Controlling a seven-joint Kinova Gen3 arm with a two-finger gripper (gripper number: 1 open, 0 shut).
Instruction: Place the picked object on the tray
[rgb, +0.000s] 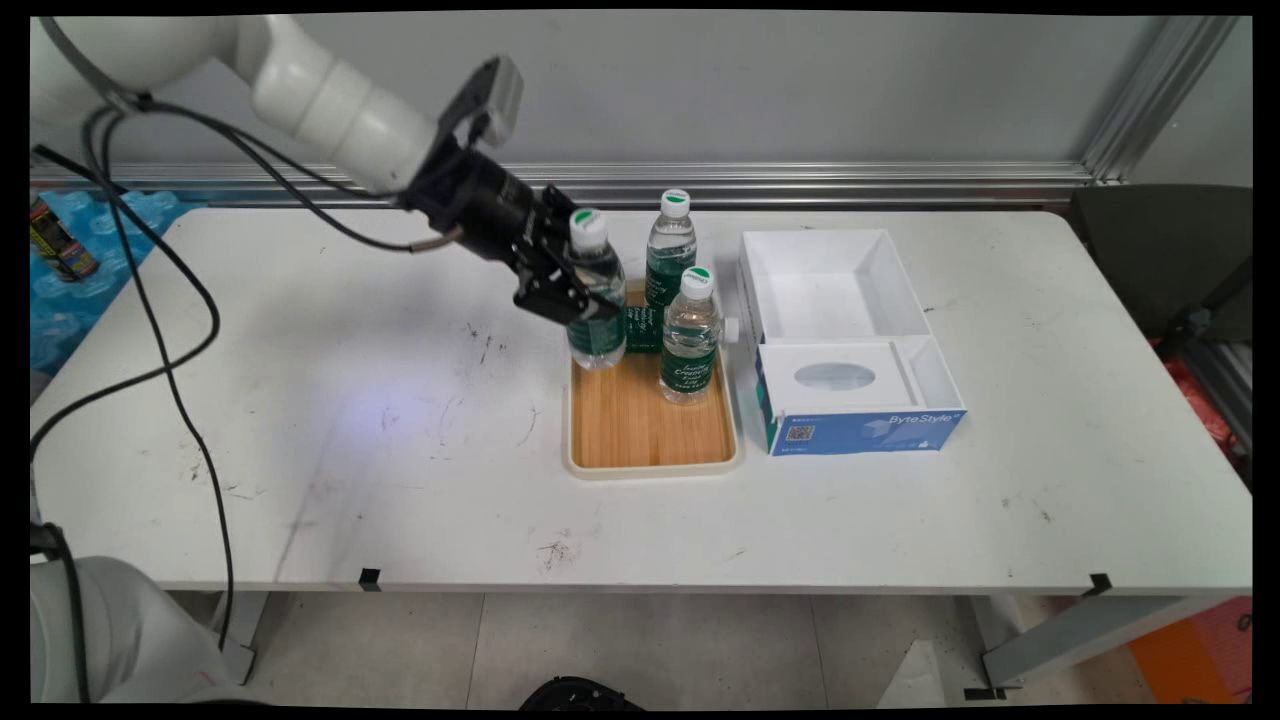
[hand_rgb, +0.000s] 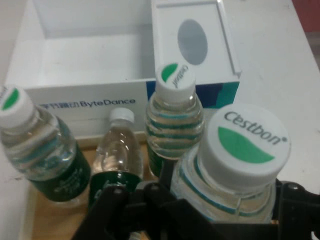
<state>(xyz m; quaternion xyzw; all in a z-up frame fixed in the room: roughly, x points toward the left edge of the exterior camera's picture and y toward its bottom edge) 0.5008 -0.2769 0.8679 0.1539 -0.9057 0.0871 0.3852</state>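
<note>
Right up close is a water bottle (hand_rgb: 240, 165) with a white cap that says "Cestbon" over a green leaf shape — the black gripper (rgb: 562, 292) has its fingers (rgb: 548, 296) pinching this bottle on both sides, at the back left of the wooden tray (rgb: 650, 430) on the white counter (rgb: 300, 420). Two more bottles (rgb: 690, 335) stand very near, and a fourth lies flat (hand_rgb: 116, 155) between them. A bump could knock them over, because they are packed so close. The bottle looks smooth, so it might slip. The white box (rgb: 850, 290) beside the tray reads "ByteDance", and "ByteStyle" on its blue side.
</note>
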